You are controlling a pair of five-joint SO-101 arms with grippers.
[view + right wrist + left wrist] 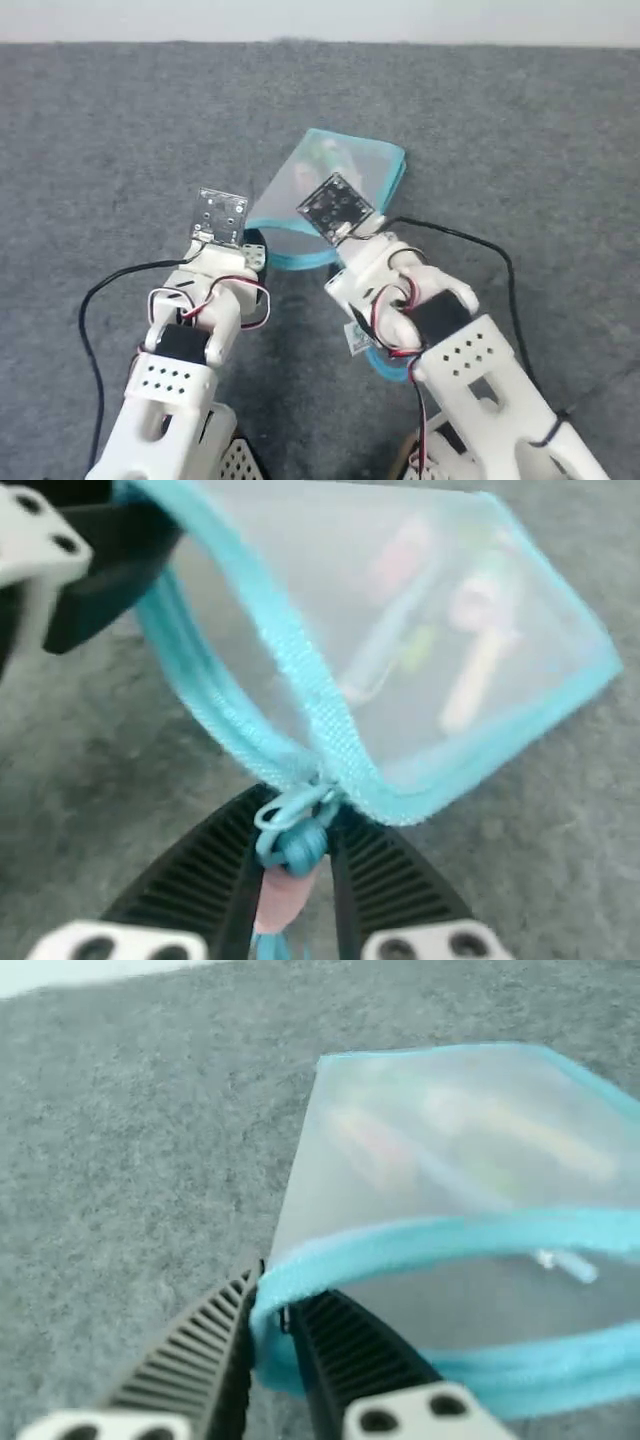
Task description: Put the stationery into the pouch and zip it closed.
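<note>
Left wrist view has the left gripper clamped on a corner of the pouch, seemingly anchoring it on the grey mat (stationery already inside) so the right gripper, pinching the cord pull, can draw the zip shut.

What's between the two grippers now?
The unzipped zipper edge of the pouch runs from the left gripper to the pull in the right gripper; right wrist view shows it.
</note>
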